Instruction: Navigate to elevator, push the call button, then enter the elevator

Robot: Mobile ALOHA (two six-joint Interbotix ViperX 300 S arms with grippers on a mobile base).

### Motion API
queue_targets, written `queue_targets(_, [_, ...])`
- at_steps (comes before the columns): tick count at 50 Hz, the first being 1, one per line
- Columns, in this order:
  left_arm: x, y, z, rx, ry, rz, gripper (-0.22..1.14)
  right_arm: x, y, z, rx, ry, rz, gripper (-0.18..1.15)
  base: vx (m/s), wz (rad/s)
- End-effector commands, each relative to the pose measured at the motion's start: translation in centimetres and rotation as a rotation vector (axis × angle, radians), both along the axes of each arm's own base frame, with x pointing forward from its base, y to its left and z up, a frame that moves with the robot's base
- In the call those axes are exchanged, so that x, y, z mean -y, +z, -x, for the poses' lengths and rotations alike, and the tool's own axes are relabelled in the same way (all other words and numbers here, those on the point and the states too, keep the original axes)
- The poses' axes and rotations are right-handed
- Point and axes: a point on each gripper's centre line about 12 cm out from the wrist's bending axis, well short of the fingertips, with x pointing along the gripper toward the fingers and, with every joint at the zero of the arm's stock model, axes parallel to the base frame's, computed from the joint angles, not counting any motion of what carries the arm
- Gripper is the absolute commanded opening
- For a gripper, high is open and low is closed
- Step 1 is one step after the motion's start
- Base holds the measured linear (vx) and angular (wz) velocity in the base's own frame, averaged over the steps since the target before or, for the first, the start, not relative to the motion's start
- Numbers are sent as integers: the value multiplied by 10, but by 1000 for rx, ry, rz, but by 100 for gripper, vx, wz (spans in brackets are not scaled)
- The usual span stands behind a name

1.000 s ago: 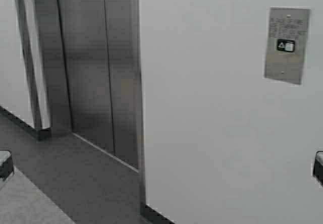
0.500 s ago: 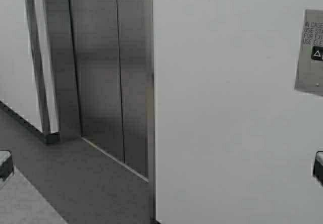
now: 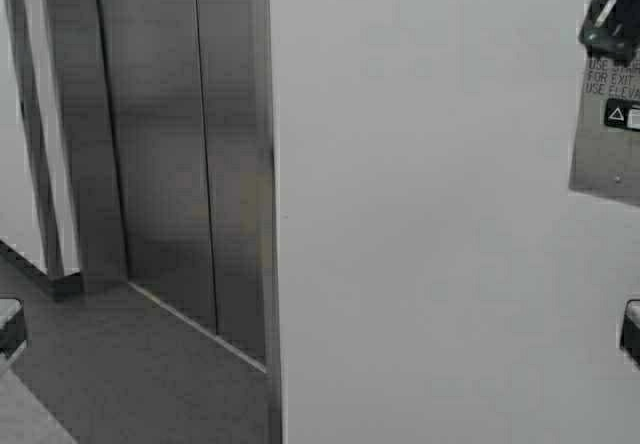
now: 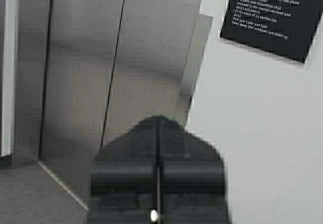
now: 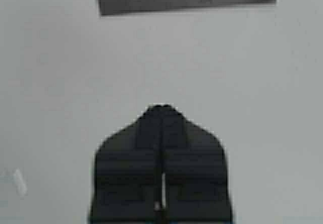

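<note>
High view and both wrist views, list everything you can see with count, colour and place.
Brushed stainless-steel elevator doors: two leaves, grey, shut, left of the high view.
Grey metal call button plate: one, on the white wall at the right edge, printed text above a dark button.
White wall: one, between doors and plate.
Black notice sign with white text: one, on the wall right of the doors.
Grey floor: before the doors.
Left gripper: black, shut, facing the doors.
Right gripper: black, shut, facing the wall below the plate.

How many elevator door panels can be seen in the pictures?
2. The left door panel and the right door panel of the elevator stand shut, meeting at a vertical seam, at the left of the white wall. No other doors show.
</note>
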Motion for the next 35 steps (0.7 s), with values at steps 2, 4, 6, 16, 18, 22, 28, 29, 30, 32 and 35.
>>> queue_targets(2, [0, 10, -1, 23, -4, 3, 2, -10, -12, -14, 65, 42, 64, 7, 9, -6])
queue_targets(4, [1, 10, -1, 21, -6, 5, 2, -11, -17, -17, 73, 46, 76, 7, 8, -6])
queue_targets(6, [1, 10, 0, 21, -10, 10, 2, -11, -21, -19, 80, 44, 90, 7, 8, -5])
queue_targets(16, [4, 13, 0, 29, -29, 22, 2, -12, -46, -28, 65, 46, 158, 7, 5, -3])
queue_targets(18, [4, 15, 1, 36, -31, 24, 2, -12, -51, -30, 55, 40, 158, 7, 3, 1])
queue_targets(22, [4, 17, 3, 47, -33, 27, 2, -7, -62, -34, 40, 14, 154, 7, 3, 3])
queue_targets(28, [4, 17, 6, 53, -33, 33, 2, 6, -71, -43, 34, -30, 162, 7, 2, 4])
queue_targets(29, [4, 18, 6, 54, -33, 33, 2, 8, -72, -45, 33, -31, 166, 7, 3, 3])
queue_targets(30, [4, 17, 6, 54, -33, 33, 2, 10, -73, -46, 32, -35, 169, 7, 3, 3])
queue_targets(32, [4, 17, 7, 56, -33, 33, 2, 12, -74, -48, 35, -35, 176, 7, 3, 3])
queue_targets(35, [4, 17, 7, 56, -33, 33, 2, 16, -74, -52, 40, -31, 189, 7, 2, 3])
